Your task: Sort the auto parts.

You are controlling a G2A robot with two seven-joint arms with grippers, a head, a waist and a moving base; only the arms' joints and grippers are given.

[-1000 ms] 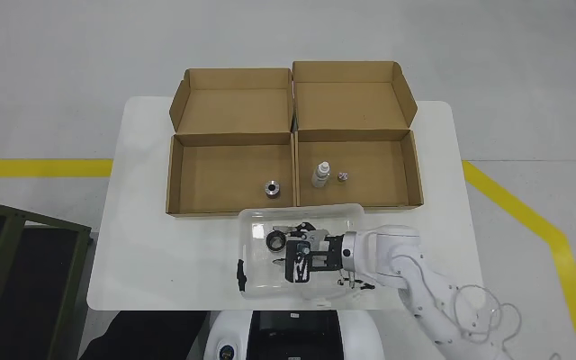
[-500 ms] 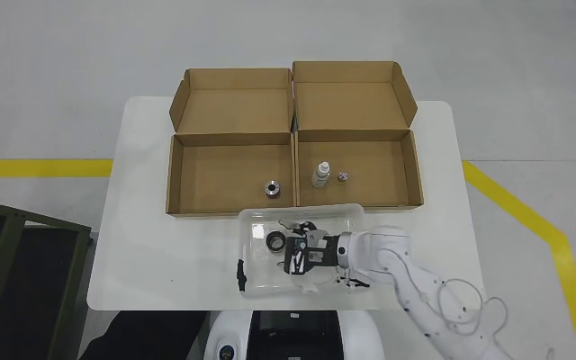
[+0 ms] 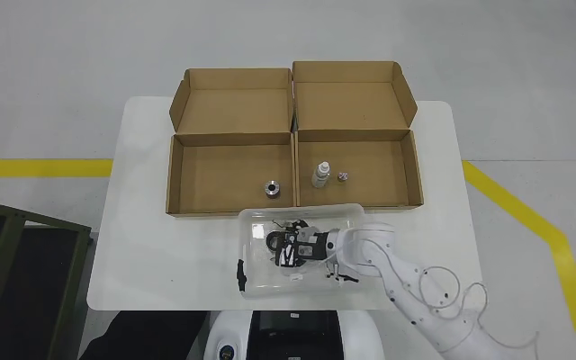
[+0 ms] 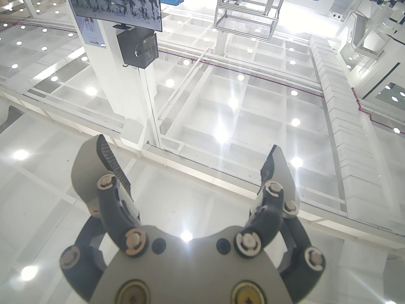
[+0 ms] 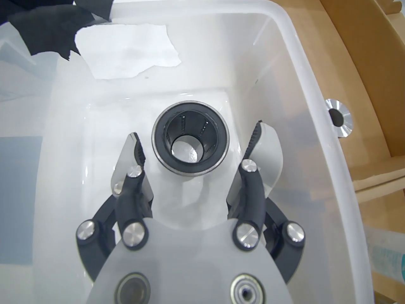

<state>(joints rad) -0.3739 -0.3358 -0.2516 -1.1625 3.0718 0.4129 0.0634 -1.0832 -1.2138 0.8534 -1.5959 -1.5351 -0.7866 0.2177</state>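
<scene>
— Where is the bearing (image 5: 190,142)?
— It lies in the clear bin (image 5: 297,48), in its left half. The right gripper (image 5: 196,130) is just to the right of it, its claw spread wide with one finger to each side and neither touching.
— And the left gripper (image 4: 187,143)?
— Its claw is wide too, holding nothing, and it points at the ceiling.
— The boxes?
— A metal ring (image 3: 272,188) lies in the left box (image 3: 229,175), and a bottle (image 3: 320,174) in the right box (image 3: 378,171).

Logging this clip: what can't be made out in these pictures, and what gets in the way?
1. Top view: what lies in the clear bin beneath the right gripper, covered by gripper and arm.
2. Top view: the small part in the right box, too small to identify.
3. Right wrist view: the metal ring, partly hidden behind the bin's rim.
4. Left wrist view: the left gripper's place relative to the table; ceiling lies behind it.
</scene>
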